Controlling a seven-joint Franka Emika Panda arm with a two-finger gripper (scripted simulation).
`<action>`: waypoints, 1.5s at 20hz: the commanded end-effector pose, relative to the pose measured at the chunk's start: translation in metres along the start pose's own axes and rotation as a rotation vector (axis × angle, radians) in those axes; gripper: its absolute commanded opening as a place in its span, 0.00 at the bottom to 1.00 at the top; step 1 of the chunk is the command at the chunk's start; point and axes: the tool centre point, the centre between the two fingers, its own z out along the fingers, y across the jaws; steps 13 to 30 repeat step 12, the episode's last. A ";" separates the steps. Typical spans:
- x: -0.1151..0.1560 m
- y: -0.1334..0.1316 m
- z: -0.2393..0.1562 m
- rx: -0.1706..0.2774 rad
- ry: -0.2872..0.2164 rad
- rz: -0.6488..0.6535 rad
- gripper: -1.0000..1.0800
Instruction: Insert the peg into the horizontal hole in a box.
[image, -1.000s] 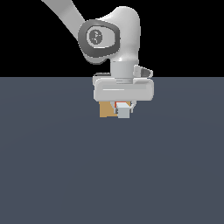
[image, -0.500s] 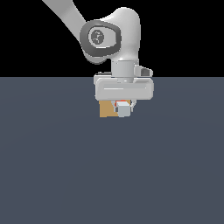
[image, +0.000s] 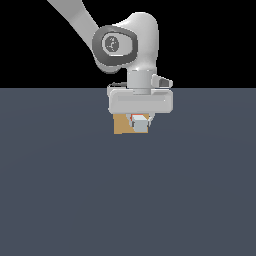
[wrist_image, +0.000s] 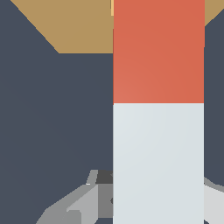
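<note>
The peg (image: 140, 125) shows end-on in the exterior view as a small pale square with a red-orange edge, held in my gripper (image: 141, 121). Right behind it stands the tan box (image: 124, 125), mostly covered by the gripper body. In the wrist view the peg (wrist_image: 158, 113) is a long bar, its white part by my fingers (wrist_image: 83, 203) and its red-orange part reaching over the box (wrist_image: 83, 26). The gripper is shut on the peg's white part. The hole is hidden behind the peg.
A flat dark grey-blue floor (image: 65, 190) spreads around the box. The white arm (image: 125, 42) rises above the gripper toward the exterior view's left.
The gripper with the peg has barely moved. The box has not moved.
</note>
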 end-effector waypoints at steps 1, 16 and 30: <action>0.016 0.000 -0.002 -0.003 0.001 -0.002 0.00; 0.072 0.001 -0.003 -0.005 0.001 -0.003 0.00; 0.072 0.001 -0.003 -0.005 0.001 -0.003 0.00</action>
